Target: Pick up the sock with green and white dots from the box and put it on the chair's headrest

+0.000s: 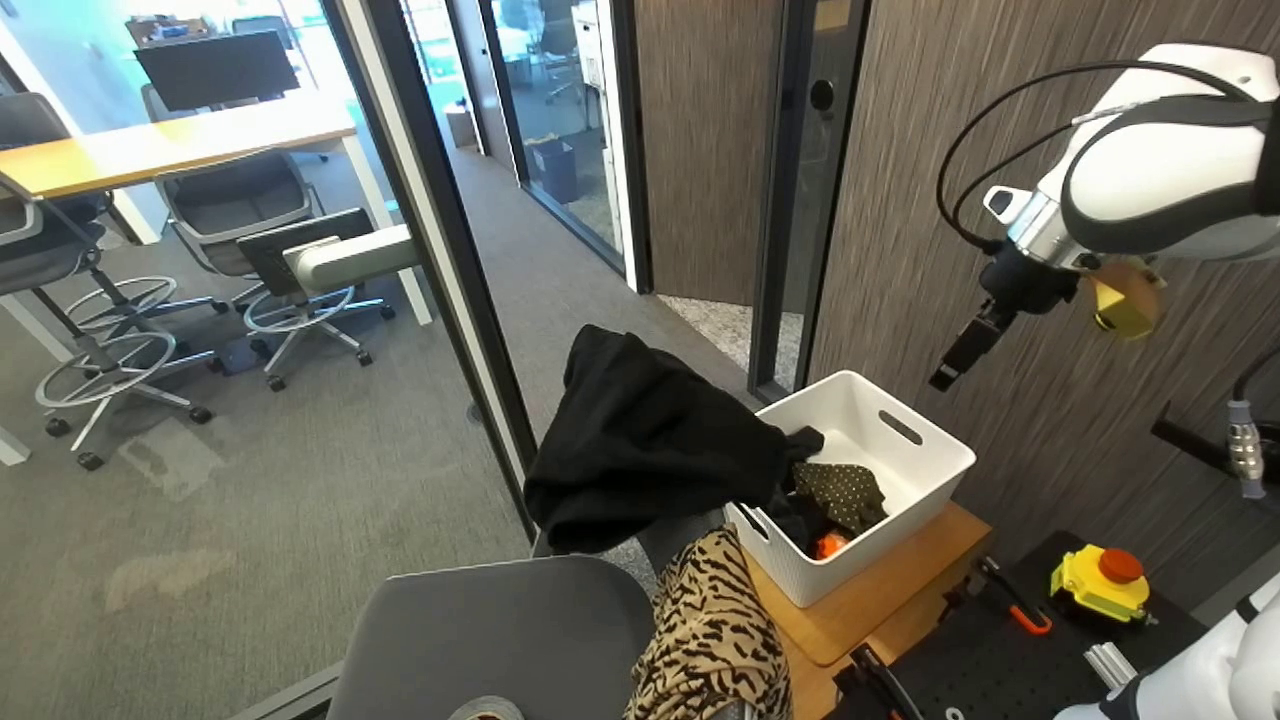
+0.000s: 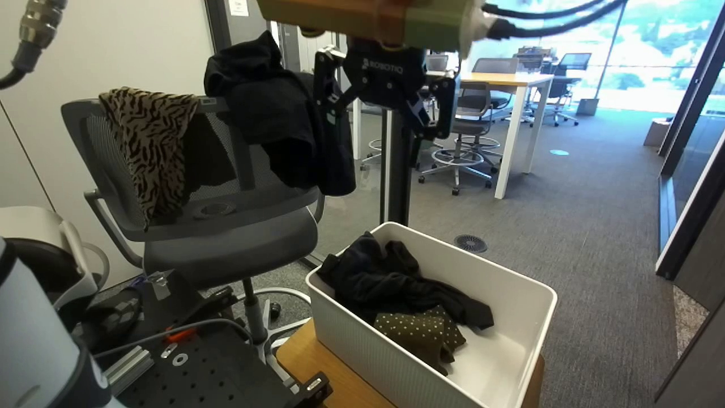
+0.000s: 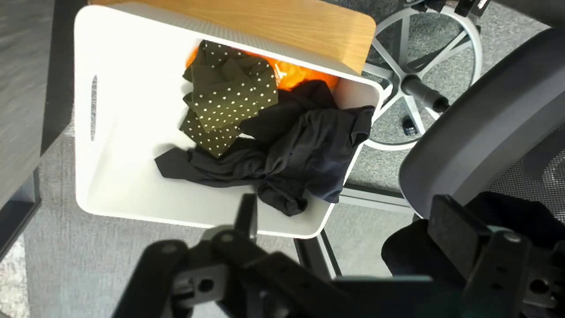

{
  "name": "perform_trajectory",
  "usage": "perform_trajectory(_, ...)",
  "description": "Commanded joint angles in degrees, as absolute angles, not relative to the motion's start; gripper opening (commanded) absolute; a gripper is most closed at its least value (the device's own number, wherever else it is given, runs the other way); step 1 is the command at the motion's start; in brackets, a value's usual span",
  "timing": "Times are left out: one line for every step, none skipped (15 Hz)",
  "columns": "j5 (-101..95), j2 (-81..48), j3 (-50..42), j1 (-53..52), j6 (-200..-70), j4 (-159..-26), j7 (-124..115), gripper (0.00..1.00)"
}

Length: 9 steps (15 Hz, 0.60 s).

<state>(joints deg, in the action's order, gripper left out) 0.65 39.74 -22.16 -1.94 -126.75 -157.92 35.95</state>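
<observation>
The sock is a dark olive-green cloth with white dots, crumpled inside the white box. It shows in both exterior views [image 1: 843, 495] [image 2: 416, 334] and in the wrist view [image 3: 231, 97]. The box [image 1: 885, 548] also shows its wall in an exterior view [image 2: 362, 354] and its bare floor in the wrist view [image 3: 132, 132]. Black rumpled cloth [image 1: 650, 440] [image 2: 272, 113] is draped over the chair's backrest top. My gripper [image 2: 376, 136] is open and empty, above the box and apart from the cloth; its fingers spread wide in the wrist view [image 3: 351, 218].
Black clothing [image 3: 304, 145] lies beside the sock in the box, with an orange item [image 3: 293, 75] at the wall. The box stands on a wooden surface [image 1: 905, 590]. Tiger-striped cloth [image 2: 153, 141] hangs on the chair [image 2: 232, 243]. A yellow emergency stop [image 1: 1100, 580] sits near the robot base.
</observation>
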Motion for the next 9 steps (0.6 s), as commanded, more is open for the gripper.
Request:
perform_trajectory(6.25, 33.84, -28.83, -4.13, -131.46, -157.96, 48.16, 1.0)
perform_trajectory(7.8, 31.76, -30.11, -4.32, -132.04, -158.03, 51.39, 1.0)
perform_trajectory(9.49, 29.73, -31.12, -4.47, -132.52, -158.12, 54.41, 1.0)
perform_trajectory(11.49, 27.13, -31.98, -4.78, -133.28, -157.97, 57.48, 1.0)
perform_trajectory(13.6, 24.56, -32.42, -5.0, -133.94, -157.69, 60.32, 1.0)
perform_trajectory(16.02, 21.69, -32.86, -5.51, -134.52, -157.07, 63.05, 1.0)
perform_trajectory(18.3, 18.75, -32.73, -5.75, -135.37, -156.45, 65.22, 1.0)
perform_trajectory(20.38, 15.59, -32.06, -5.69, -136.39, -155.63, 66.82, 1.0)
perform_trajectory(22.48, 12.72, -31.22, -5.48, -137.52, -154.86, 68.25, 1.0)
